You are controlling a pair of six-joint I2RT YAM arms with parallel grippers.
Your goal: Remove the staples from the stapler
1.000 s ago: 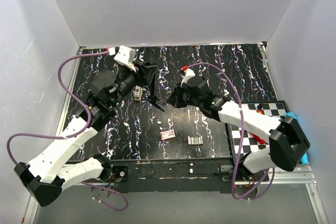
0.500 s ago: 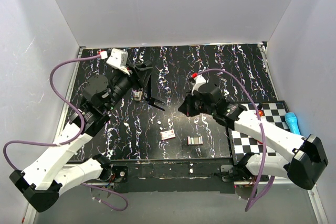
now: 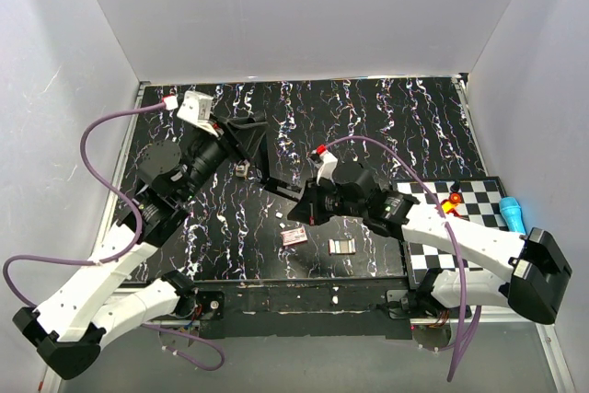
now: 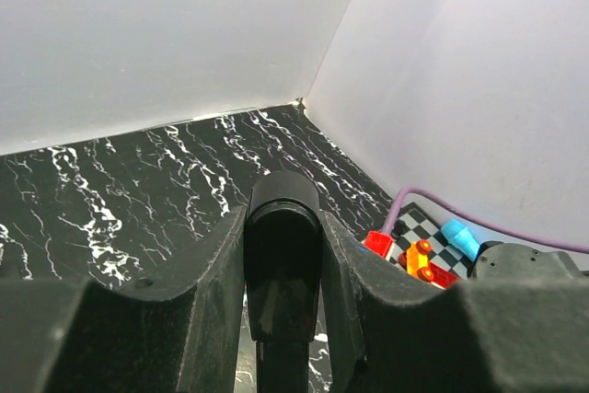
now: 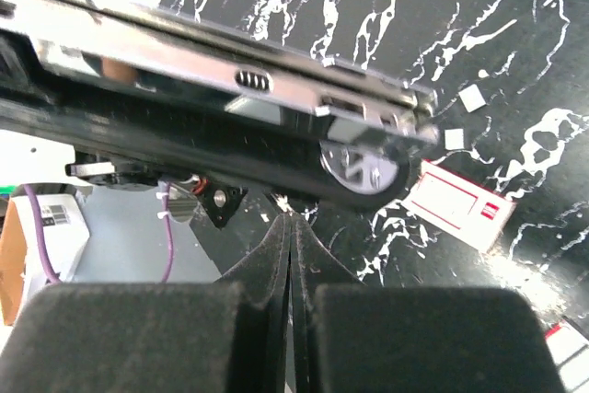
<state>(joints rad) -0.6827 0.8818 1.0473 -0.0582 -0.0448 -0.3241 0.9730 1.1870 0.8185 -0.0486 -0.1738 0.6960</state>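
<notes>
Left pincer (image 4: 282, 232): clamped on the black stapler (image 5: 258, 103), one finger against each side of its body.
Right pincer (image 5: 293, 227): fingers pressed together, with nothing seen between them; tips just under the stapler's far end.
Stapler: held up over the table (image 3: 386, 117), slanting from the left pincer down toward the right one, its metal channel showing along the top.
Below the stapler: a red-and-white card (image 3: 294, 236) lies flat, with a short strip of staples (image 3: 341, 246) near it.
Right side: a checkered board (image 3: 433, 241) carries red and orange toys (image 3: 451, 202), with a blue object (image 3: 513, 215) at its edge.
</notes>
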